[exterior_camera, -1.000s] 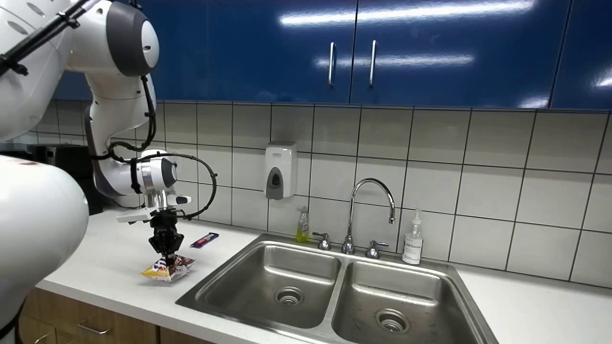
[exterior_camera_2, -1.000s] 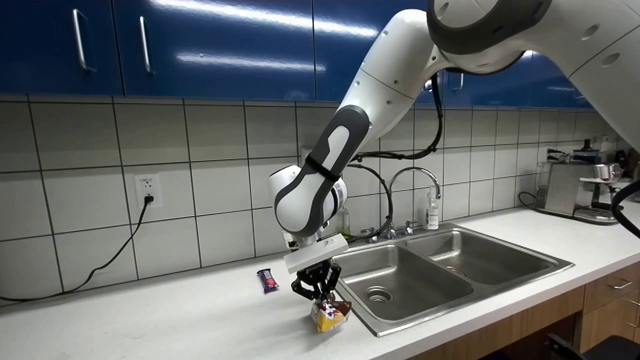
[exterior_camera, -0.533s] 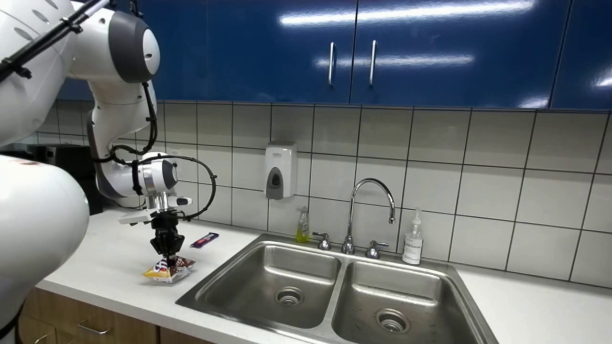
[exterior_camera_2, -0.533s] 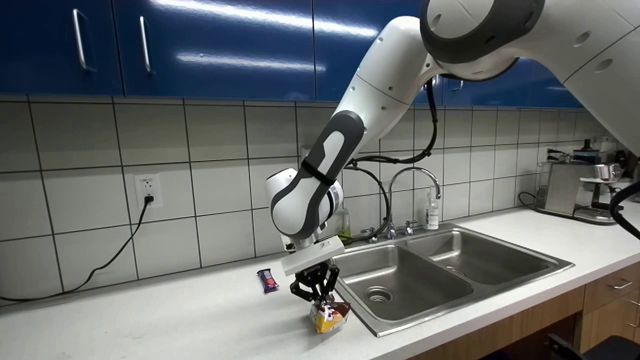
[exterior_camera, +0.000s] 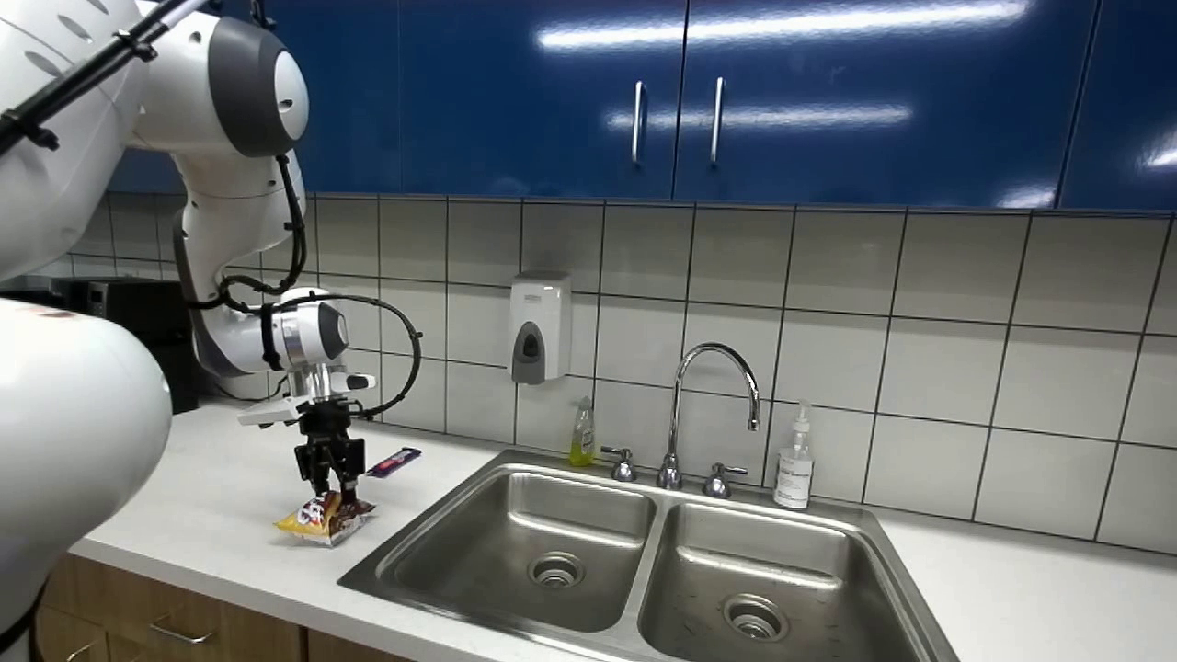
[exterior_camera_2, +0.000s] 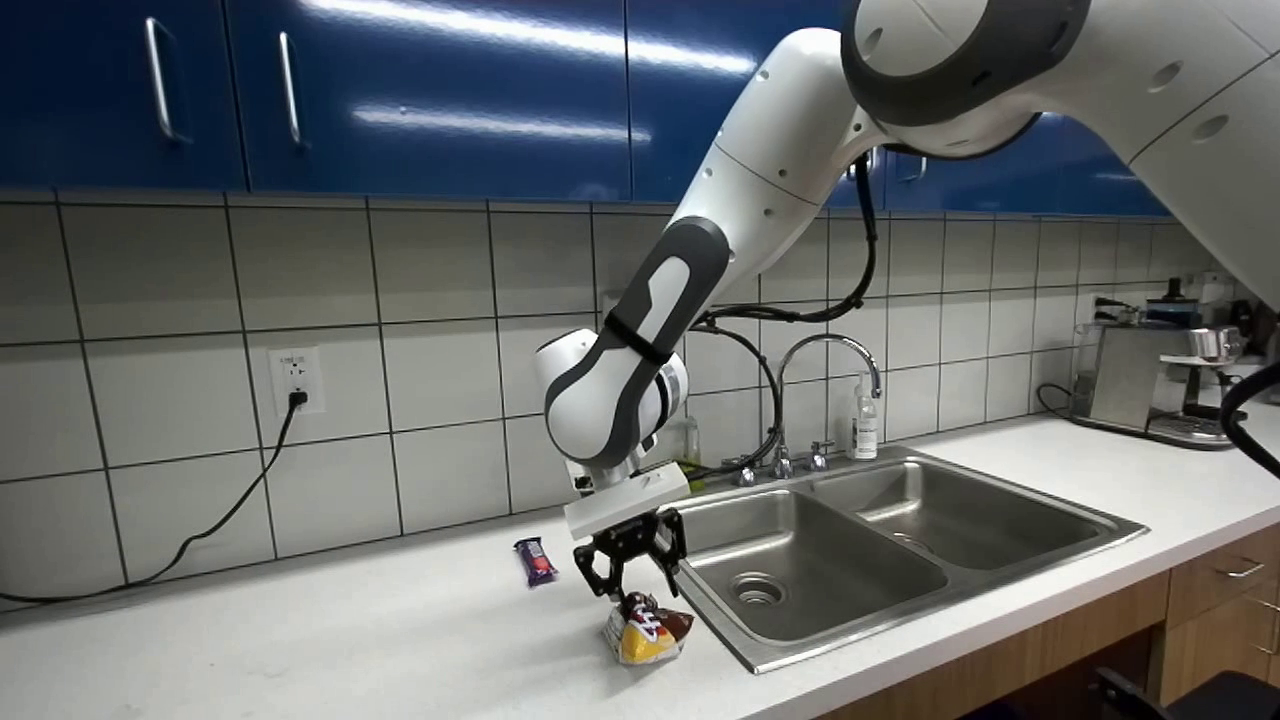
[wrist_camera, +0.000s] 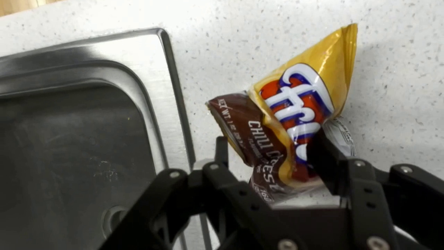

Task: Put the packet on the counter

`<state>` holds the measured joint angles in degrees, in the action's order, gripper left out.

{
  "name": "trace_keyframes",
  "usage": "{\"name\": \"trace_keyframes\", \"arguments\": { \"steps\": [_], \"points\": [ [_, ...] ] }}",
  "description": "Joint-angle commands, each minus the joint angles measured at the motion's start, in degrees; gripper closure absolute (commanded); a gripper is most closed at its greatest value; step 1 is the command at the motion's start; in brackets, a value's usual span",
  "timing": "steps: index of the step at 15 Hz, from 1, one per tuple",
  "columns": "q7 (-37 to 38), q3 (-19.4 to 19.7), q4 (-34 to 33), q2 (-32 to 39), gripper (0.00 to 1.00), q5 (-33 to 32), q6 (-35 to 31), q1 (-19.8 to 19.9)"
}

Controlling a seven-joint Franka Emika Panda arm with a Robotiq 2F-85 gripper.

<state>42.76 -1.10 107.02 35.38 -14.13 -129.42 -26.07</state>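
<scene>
Filling the left side of an exterior view, the white robot arm (exterior_camera: 64,414) held its black gripper (exterior_camera: 335,494) pointing down over a long white counter (exterior_camera: 211,496), with wooden drawers (exterior_camera: 184,607) below its front edge. Under the gripper, the packet (exterior_camera: 317,521), a crinkled yellow and brown snack bag with red, white and blue lettering, rested on the counter just left of the sink (exterior_camera: 363,577). The fingers (wrist_camera: 329,170) stood apart over it: in the wrist view, one fingertip overlapped the bag, though whether it touched could not be told, while the opposite fingertip (wrist_camera: 222,151) was just beside the bag's brown corner. Slightly right of the packet and nearer the tiled wall (exterior_camera: 947,386), a small purple wrapped bar (exterior_camera: 394,462) lay flat. Next came the double stainless sink, its two basins (exterior_camera: 570,515) side by side. Above the left basin, a white and grey soap dispenser (exterior_camera: 541,326) hung on that wall. Along the sink's back edge stood a bottle (exterior_camera: 582,437) of yellow-green liquid, then a tall curved chrome faucet (exterior_camera: 676,414) between two lever handles (exterior_camera: 623,467), then a white-labelled pump bottle (exterior_camera: 794,464). Glossy blue cabinets (exterior_camera: 552,119) ran across the top.
</scene>
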Motion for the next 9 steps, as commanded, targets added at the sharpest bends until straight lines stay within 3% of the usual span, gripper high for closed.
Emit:
{"name": "trace_keyframes", "arguments": {
  "steps": [1, 3, 9],
  "points": [
    [0.08, -0.29, 2.04, -4.73, 0.04, 0.72, 2.02, 1.10],
    [-0.22, -0.49, 2.86, -6.47, 0.00, 0.87, 2.12, 1.68],
    [-2.08, -1.43, 6.41, -11.18, 0.00, 1.28, 2.75, 3.45]
  ]
}}
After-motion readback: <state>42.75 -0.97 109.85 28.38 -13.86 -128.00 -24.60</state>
